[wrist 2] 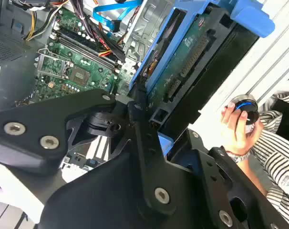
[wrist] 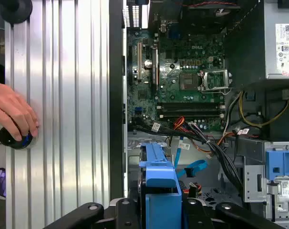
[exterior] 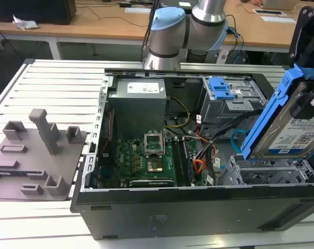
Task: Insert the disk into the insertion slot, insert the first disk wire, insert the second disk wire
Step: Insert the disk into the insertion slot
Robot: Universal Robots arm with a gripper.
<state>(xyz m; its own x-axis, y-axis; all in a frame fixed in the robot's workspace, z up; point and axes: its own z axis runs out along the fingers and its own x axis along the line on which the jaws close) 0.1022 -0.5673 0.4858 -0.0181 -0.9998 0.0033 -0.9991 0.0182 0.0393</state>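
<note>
PC case (exterior: pixel 146 218): hand (wrist: pixel 159 211) holds disk (exterior: pixel 289 129) over insertion slot (exterior: pixel 266 174).

Disk (exterior: pixel 289 129): tilted, edge up, gripped in the jaws, just above the slot (exterior: pixel 266 174).
Blue cable (exterior: pixel 236 139): curves just beside the slot.
Case (exterior: pixel 198 207): open, on the table (exterior: pixel 53 83).

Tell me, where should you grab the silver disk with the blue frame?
Probably the top end of its blue frame, from above. The disk hangs tilted with its low end toward the metal cage, so that end is free to slide in. The gripper pinches it there.
</note>
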